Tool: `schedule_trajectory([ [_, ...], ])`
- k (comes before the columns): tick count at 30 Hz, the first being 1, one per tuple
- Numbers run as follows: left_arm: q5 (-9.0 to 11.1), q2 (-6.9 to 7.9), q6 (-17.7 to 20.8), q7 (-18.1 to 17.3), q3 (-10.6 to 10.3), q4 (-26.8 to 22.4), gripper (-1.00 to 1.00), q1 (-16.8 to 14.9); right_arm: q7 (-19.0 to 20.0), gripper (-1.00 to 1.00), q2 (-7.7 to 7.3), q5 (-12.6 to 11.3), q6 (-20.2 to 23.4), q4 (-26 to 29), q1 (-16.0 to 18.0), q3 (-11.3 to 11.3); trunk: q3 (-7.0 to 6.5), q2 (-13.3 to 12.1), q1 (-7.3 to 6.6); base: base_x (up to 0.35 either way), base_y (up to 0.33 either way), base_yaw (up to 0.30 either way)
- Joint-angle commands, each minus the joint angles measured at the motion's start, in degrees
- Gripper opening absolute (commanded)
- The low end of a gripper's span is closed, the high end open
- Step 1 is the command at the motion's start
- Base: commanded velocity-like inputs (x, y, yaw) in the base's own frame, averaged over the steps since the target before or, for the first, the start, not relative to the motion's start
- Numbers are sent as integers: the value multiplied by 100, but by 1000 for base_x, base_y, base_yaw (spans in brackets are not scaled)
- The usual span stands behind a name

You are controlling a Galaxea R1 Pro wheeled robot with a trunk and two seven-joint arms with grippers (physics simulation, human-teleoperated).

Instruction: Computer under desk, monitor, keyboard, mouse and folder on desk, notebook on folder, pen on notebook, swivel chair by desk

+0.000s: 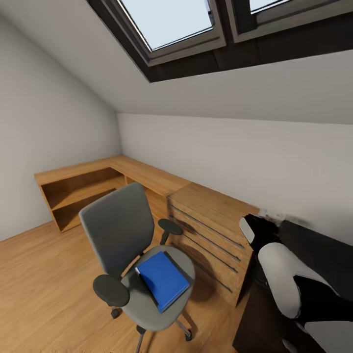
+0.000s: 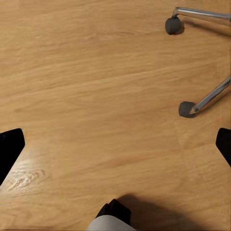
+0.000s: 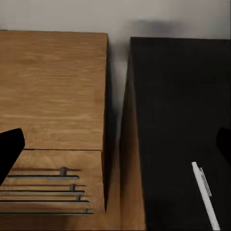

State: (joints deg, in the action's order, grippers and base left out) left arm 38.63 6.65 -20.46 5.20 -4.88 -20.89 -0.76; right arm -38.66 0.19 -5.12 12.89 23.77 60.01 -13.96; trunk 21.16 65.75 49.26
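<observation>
The left claw point(image 2: 115, 144) hangs over bare light wood floor point(image 2: 86, 86), its two black fingertips point(image 2: 9, 149) at the far left and right edges of the left wrist frame, set wide apart with nothing between them. In that frame's upper right, two chrome legs of the swivel chair's base point(image 2: 211, 96) end in dark castors resting on the floor.

The right claw point(image 3: 115, 147) is likewise spread, one black fingertip point(image 3: 9, 151) at the left edge of the right wrist frame and the other at the right edge, gripping nothing. Under it, the black-topped bench point(image 3: 178, 120) fills the right half of the frame, and a thin white-silver pen point(image 3: 206, 197) lies on it at the lower right. Left of the bench, across a narrow gap, stands a wooden dresser point(image 3: 53, 91) with long bar handles.

In the head view, the right arm point(image 1: 294, 284) sits at the lower right, over the black bench. The grey padded swivel chair point(image 1: 117, 230) with black armrests stands at lower centre on the floor, near the dresser's front. A bright blue flat folder point(image 1: 163, 279) lies on its seat. A long wooden shelf unit point(image 1: 78, 189) runs along the grey walls, and a dark-framed skylight point(image 1: 166, 24) occupies the top.
</observation>
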Motion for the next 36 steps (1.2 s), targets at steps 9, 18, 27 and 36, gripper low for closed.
schedule_trajectory([
  [9, 12, -16, 15, 60, -57, 4, 100, -3, -4, 100, 850, -28, 271, 106, -538, 29, 7, 4, 0, 0, 0, 253],
  [18, 24, -21, 24, 54, -77, 265, 100, -3, 1192, 100, 981, -28, -204, 833, -2079, 206, 7, 4, 0, 0, 0, 31],
  [27, 60, 8, 26, 73, -56, 288, 100, -3, 1297, 100, 981, -137, -496, 3389, -4348, 1757, 7, 4, 0, 0, 0, 0],
  [36, 27, 10, -28, 8, -49, 287, 100, -3, 1339, 100, 981, -155, -965, 3201, -4415, 1875, 7, 4, 0, 0, 0, 0],
])
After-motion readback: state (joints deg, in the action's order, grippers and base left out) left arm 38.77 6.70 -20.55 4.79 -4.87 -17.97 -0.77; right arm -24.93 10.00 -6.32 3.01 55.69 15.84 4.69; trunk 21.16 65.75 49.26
